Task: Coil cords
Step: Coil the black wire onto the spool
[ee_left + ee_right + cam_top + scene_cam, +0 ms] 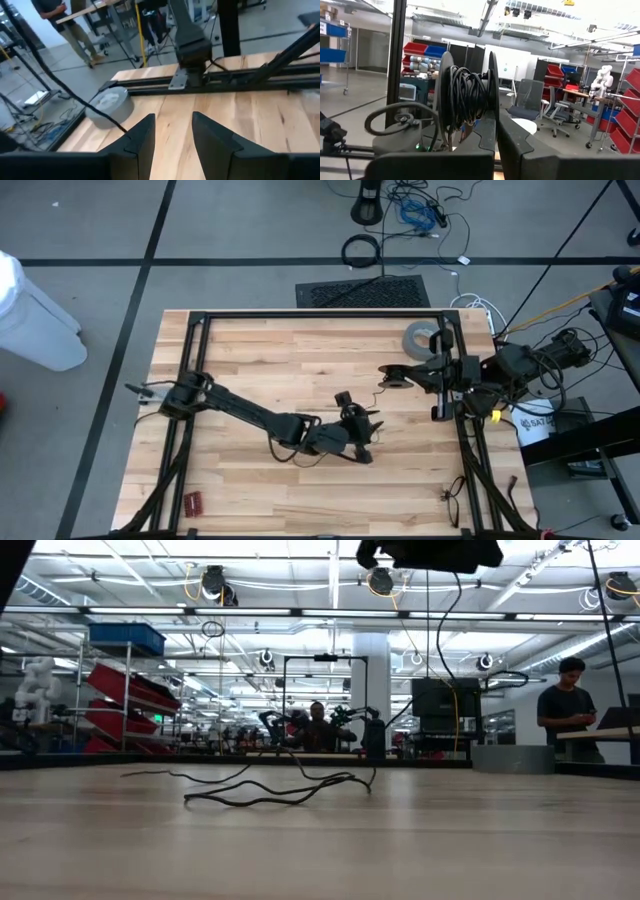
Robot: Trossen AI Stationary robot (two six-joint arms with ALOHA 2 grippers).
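The cord [268,796], a very thin black wire, lies slack in loose loops on the wooden table. Part of it is wound on a small black spool [465,92], seen near the table's right side as the spool [395,373]. My right gripper [496,125] is shut at the spool, well above the table. My left gripper [172,137] stands open near the table's middle [362,425], pointing toward the right edge, with bare wood showing between its fingers. A dark line [75,97] runs slantwise to the outer side of one left finger [142,135]. My right gripper holds the spool by the rim of one flange [492,107], which stands up out of the shut fingertips. The fingers reach out about level from the table's right side. The spool is lifted clear, its wound cord beside the fingers. My left gripper: whether the dark line touches its finger I cannot tell.
A grey tape roll [420,337] lies at the far right, also seen ahead of the left gripper [111,104]. A black frame [320,313] rims the table. A small red object [191,502] sits near the front left. A person [565,700] stands in the room beyond.
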